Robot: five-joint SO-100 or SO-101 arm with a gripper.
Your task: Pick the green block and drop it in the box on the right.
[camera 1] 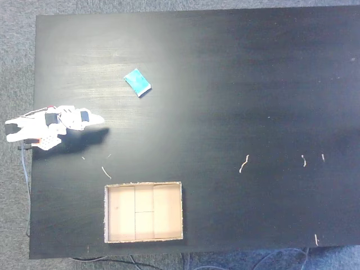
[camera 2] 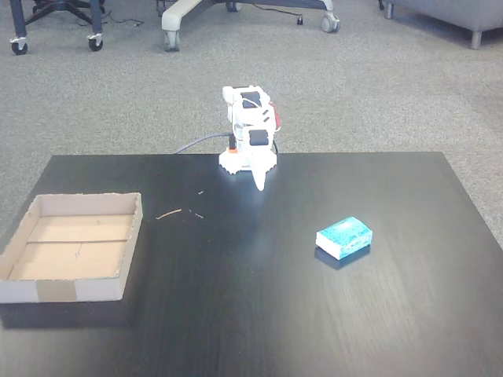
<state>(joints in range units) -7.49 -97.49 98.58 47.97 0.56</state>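
The white arm sits folded at the edge of the dark surface (camera 1: 225,67), its fingers (camera 1: 99,119) drawn to a single point, apparently pressed together and holding nothing. The green block (camera 1: 137,82) lies flat on the surface, well apart from the fingers. The box (camera 1: 144,235) rests open on the fingers' opposite side, near the surface's edge.

black wood-grain table (camera 1: 253,84) on grey carpet (camera 2: 377,86), glare patch on its top; chair caster legs (camera 2: 181,16) far left, grey sofa corner (camera 2: 448,12) far right.
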